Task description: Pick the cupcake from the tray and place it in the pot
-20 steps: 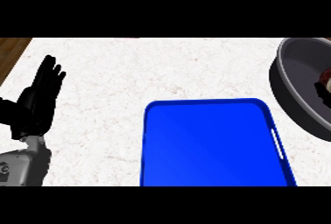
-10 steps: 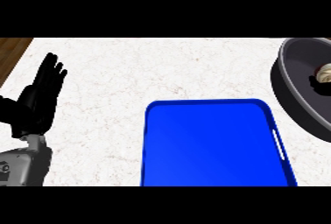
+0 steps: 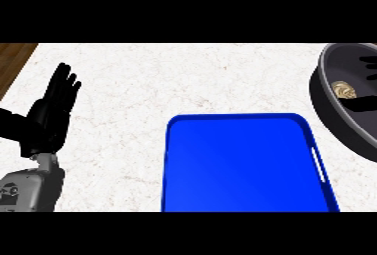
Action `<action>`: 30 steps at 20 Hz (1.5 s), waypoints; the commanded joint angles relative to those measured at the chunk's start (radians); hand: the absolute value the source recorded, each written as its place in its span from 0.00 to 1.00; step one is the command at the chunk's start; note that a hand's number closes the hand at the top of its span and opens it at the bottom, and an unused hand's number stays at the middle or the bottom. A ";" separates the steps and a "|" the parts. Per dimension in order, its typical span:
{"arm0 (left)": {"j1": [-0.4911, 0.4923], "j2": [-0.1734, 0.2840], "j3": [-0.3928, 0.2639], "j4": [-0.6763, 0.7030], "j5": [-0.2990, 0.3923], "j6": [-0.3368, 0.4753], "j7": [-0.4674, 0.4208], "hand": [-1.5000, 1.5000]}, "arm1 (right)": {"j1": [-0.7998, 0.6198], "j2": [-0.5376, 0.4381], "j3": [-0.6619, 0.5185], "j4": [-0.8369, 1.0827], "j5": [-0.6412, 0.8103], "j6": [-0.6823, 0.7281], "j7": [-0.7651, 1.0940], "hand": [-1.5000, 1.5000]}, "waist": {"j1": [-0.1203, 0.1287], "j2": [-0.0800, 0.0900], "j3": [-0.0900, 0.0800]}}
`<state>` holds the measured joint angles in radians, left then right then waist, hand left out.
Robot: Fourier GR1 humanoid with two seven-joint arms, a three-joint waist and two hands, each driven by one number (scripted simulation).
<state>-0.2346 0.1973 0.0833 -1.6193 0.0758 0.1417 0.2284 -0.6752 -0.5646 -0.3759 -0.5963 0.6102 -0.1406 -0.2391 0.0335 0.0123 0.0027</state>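
Observation:
The cupcake (image 3: 344, 89), tan with a pale swirl, lies inside the dark grey pot (image 3: 331, 117) at the view's right edge. Only black fingers of my right hand (image 3: 361, 104) show, just right of the cupcake inside the pot. They are spread and not curled round it; the rest of the hand is out of view. The blue tray (image 3: 243, 164) lies at the lower middle with nothing on it. At the far left my left hand (image 3: 50, 117) rests open, fingers up, well away from tray and pot.
The counter's top is pale speckled stone (image 3: 184, 74). A strip of brown wood (image 3: 15, 57) marks its upper left corner. The tray's white handle slot (image 3: 318, 164) faces the pot.
The right hand's fingers have moved to the left, and the cupcake, half hidden before, now lies uncovered further left in the pot. The left hand has not moved.

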 commanded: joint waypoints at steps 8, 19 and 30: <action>-0.006 0.040 0.047 -0.028 0.036 -0.027 0.038 0.50 | -0.069 -0.055 -0.254 0.168 -0.311 0.207 -0.263 0.00 | -0.010 -0.003 0.000; 0.024 0.030 0.039 -0.033 0.016 -0.033 0.015 0.50 | -0.001 -0.308 -0.344 0.331 -0.408 0.455 -0.330 0.00 | -0.012 -0.003 0.000; -0.037 0.024 0.044 -0.015 0.007 -0.016 0.041 0.50 | 0.086 -0.411 -0.339 0.382 -0.412 0.581 -0.435 0.00 | -0.008 -0.001 0.002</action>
<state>-0.2347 0.1979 0.1055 -1.6319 0.0748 0.1272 0.2311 -0.6073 -0.9584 -0.7242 -0.2138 0.1952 0.4221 -0.6415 0.0264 0.0130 0.0047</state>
